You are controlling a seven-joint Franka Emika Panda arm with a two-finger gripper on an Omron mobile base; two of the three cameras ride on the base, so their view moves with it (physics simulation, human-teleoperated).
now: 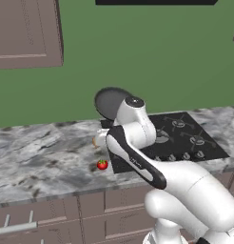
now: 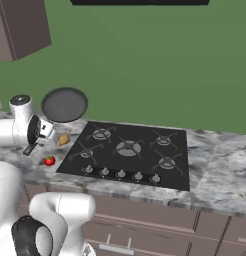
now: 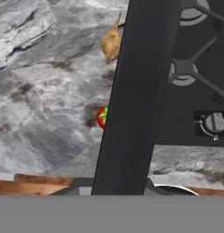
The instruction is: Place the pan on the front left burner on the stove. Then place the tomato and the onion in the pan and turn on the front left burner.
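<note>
Pan is up in the air left of the stove, tipped so its inside faces my base cameras, and I have the pincer clamped on its handle, which runs as a dark bar straight up my hand view. My worry is that long lever: gripped far from the dish, the pan could twist in the jaws as I swing it over, or catch a prong of the front left burner grate and land crooked. Tomato and onion sit on the counter just below the handle, so a low pass could knock either one rolling. I judge the pan empty, since both are on the counter
</note>
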